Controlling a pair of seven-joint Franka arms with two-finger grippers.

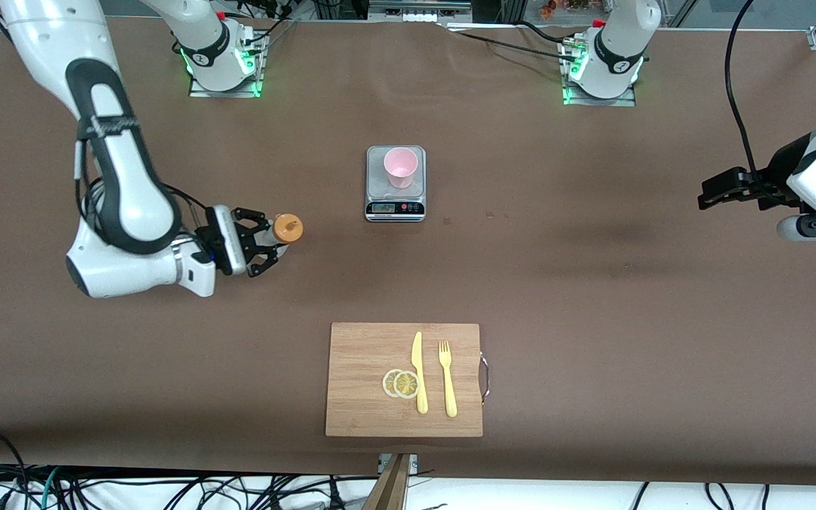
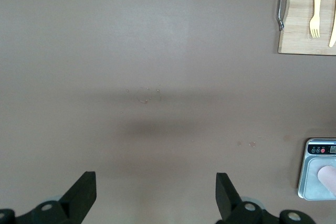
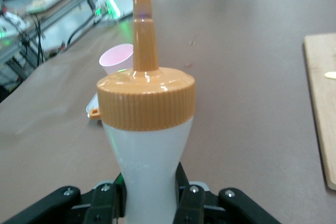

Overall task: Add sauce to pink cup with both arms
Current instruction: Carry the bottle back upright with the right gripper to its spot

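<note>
The pink cup stands on the grey scale in the middle of the table; it also shows in the right wrist view and at the edge of the left wrist view. My right gripper is shut on the narrow waist of the sauce bottle, which is upright with its orange cap on top, beside the scale toward the right arm's end. My left gripper is open and empty, held over bare table at the left arm's end, where that arm waits.
A wooden cutting board lies nearer the front camera than the scale, bearing two lemon slices, a yellow knife and a yellow fork. The board's metal handle shows in the left wrist view.
</note>
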